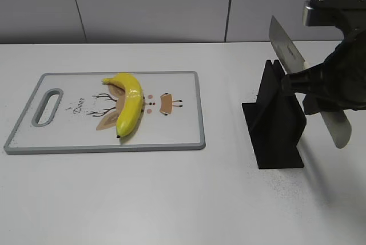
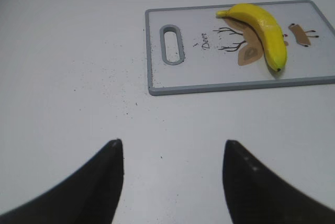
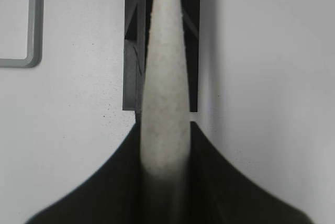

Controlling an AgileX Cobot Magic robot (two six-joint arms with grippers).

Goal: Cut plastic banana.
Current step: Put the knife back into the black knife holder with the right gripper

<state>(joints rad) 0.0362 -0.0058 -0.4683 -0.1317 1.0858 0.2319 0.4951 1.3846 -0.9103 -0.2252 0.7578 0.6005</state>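
A yellow plastic banana (image 1: 130,105) lies whole on a white cutting board (image 1: 183,136) with a grey rim, left of centre. It also shows in the left wrist view (image 2: 264,28) on the board (image 2: 209,77). My right gripper (image 1: 297,82) is shut on a knife (image 1: 289,47) and holds it tilted over the black knife holder (image 1: 274,125), blade pointing up and left. In the right wrist view the jaws (image 3: 165,124) clamp the knife's whitish handle (image 3: 165,77). My left gripper (image 2: 171,143) is open and empty over bare table, off the board's handle end. It is out of the exterior view.
The black knife holder (image 3: 133,51) stands on the white table right of the board, directly under the knife. The board's handle slot (image 2: 172,44) is at its left end. A grey wall runs behind the table.
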